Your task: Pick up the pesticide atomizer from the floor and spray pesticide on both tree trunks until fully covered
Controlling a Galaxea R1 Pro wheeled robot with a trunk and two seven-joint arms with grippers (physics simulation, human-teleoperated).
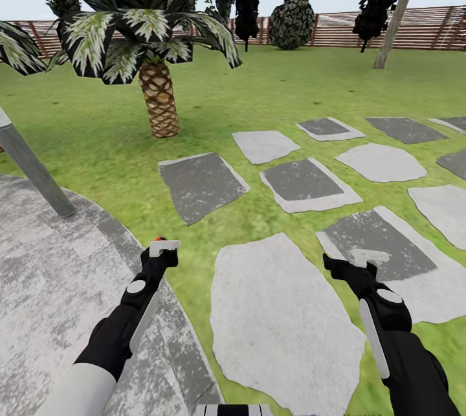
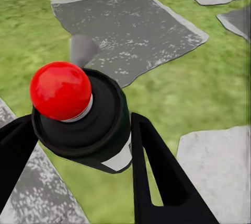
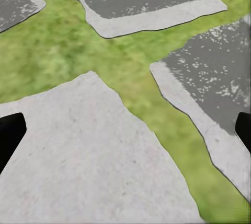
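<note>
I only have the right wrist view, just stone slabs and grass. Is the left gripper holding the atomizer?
Observer: Yes. In the left wrist view the left gripper is shut on the atomizer, a dark bottle with a red cap.
Operator: Any tall tree ahead?
Observer: The head view shows a leaning grey-brown trunk far off to the right, by the fence.
Operator: Anything closer?
Observer: A short palm stands on the grass, ahead on the left.
Operator: And my right gripper?
Observer: From the head view the right gripper hangs open over the slabs, holding nothing.
</note>
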